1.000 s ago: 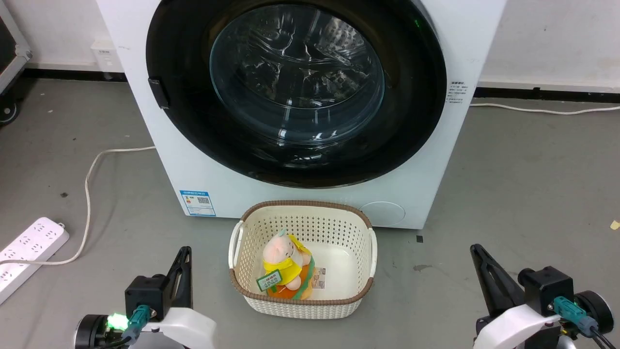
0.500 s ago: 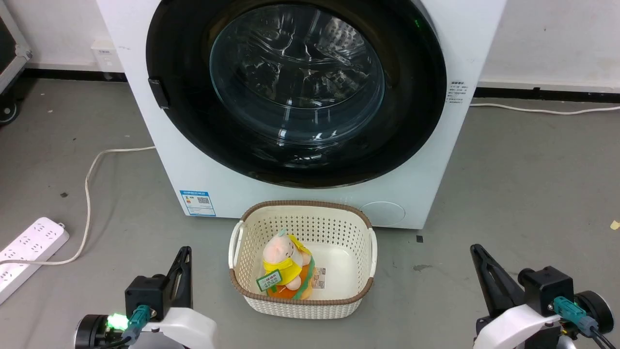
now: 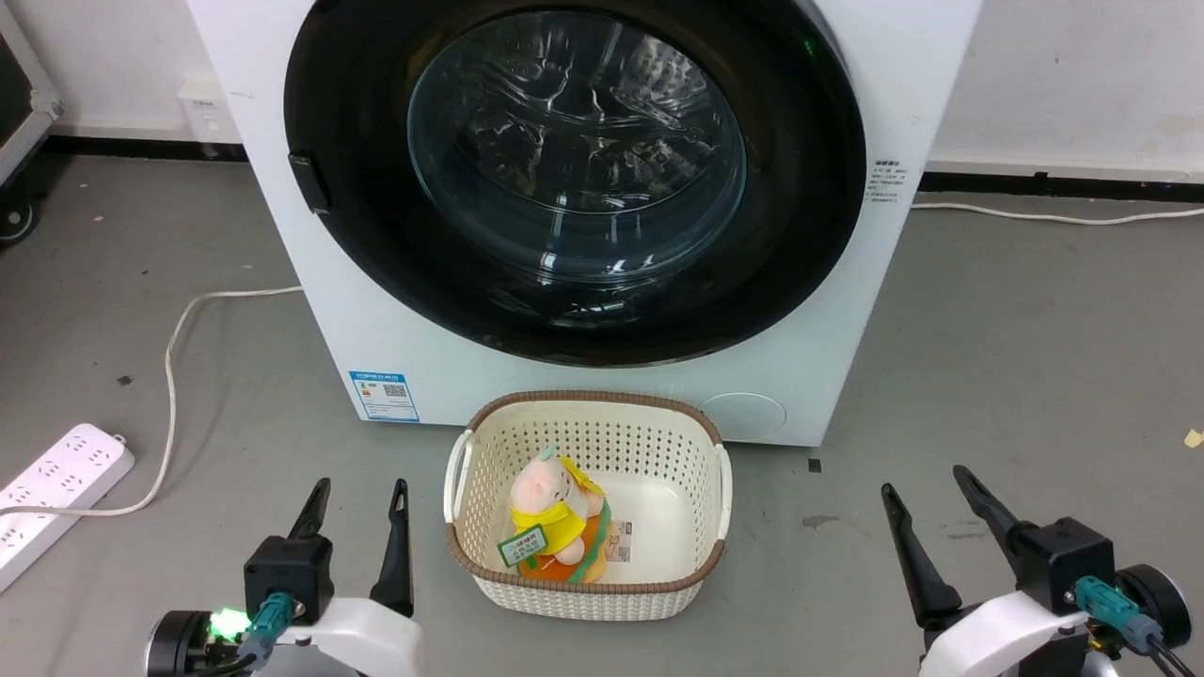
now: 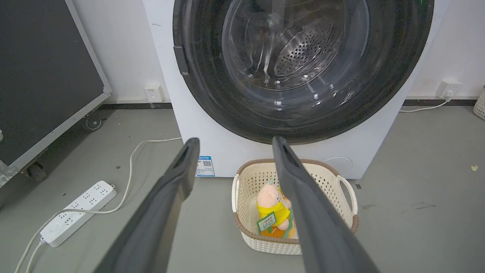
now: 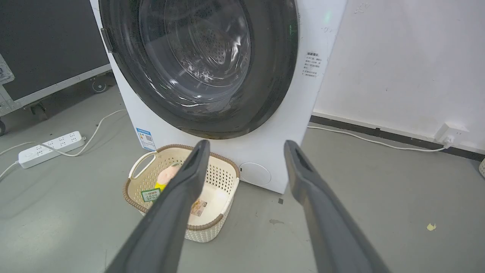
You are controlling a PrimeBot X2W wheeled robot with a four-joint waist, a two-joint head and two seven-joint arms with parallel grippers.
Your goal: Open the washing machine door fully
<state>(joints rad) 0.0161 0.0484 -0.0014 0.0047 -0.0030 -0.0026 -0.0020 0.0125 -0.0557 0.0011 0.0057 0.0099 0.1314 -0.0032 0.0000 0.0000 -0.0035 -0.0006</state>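
Observation:
The white washing machine (image 3: pixel 423 320) stands ahead on the grey floor. Its round glossy black door (image 3: pixel 357 216) with a clear glass bowl lies flat against the front, closed, and its small black handle (image 3: pixel 308 182) sits at the left rim. The door (image 4: pixel 212 94) also shows in the left wrist view and again (image 5: pixel 273 76) in the right wrist view. My left gripper (image 3: pixel 358 491) hovers low at the bottom left, open and empty. My right gripper (image 3: pixel 927 480) hovers at the bottom right, open and empty. Both are well short of the machine.
A cream perforated basket (image 3: pixel 590 592) with a plush toy (image 3: pixel 550 512) sits on the floor right before the machine, between my grippers. A white power strip (image 3: pixel 52 484) and its cable lie at the left. A dark wheeled case (image 4: pixel 41 76) stands at the far left.
Both grippers have gone from shut to open, fingers now spread apart. The door and basket have not moved.

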